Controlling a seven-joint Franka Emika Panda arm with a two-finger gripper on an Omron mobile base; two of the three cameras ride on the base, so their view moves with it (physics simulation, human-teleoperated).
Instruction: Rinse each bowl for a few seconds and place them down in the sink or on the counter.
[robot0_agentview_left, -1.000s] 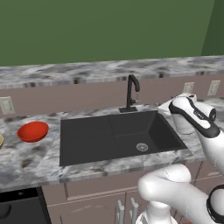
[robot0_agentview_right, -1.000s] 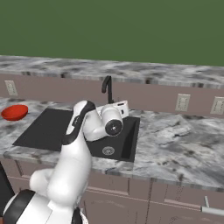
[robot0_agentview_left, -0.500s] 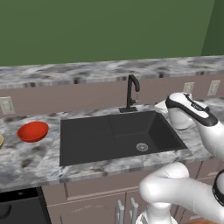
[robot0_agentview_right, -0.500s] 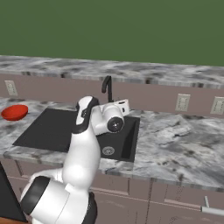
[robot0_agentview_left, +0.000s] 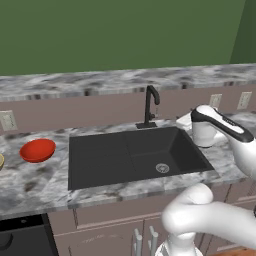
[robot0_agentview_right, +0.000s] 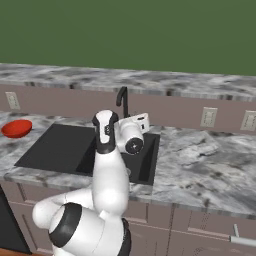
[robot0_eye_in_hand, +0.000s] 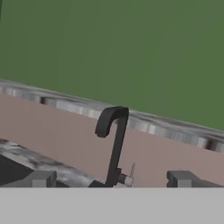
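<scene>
- Bowls: the red bowl (robot0_agentview_left: 37, 150) rests on the surface (robot0_agentview_left: 30, 180) left of the sink (robot0_agentview_left: 130, 155), well apart from the end effector (robot0_eye_in_hand: 111, 179). At the left edge of the left base view a tan sliver shows beside it; it may be the second bowl, I cannot tell.
- The end effector is released, its two dark tips spread wide, and nothing is between them. It looks level toward the faucet (robot0_eye_in_hand: 113, 144) and the back wall.
- In the base views the hand hangs above the right side of the sink, near the faucet.
- The step in hand, I judge, is to bring the hand to the faucet's handle, to turn on the water. To do it well, the arm should keep clear of the faucet arch.
- The bowl is shallow and glossy, so it may slip. I would take it by the rim, one tip inside and one outside, and close gently.
- Materials: the sink is a matte black rectangle with a round silver drain (robot0_agentview_left: 162, 168). The faucet is a thin black arched tube. The surface is grey-and-white marbled stone with a matching ledge. The wall above is flat green.
</scene>
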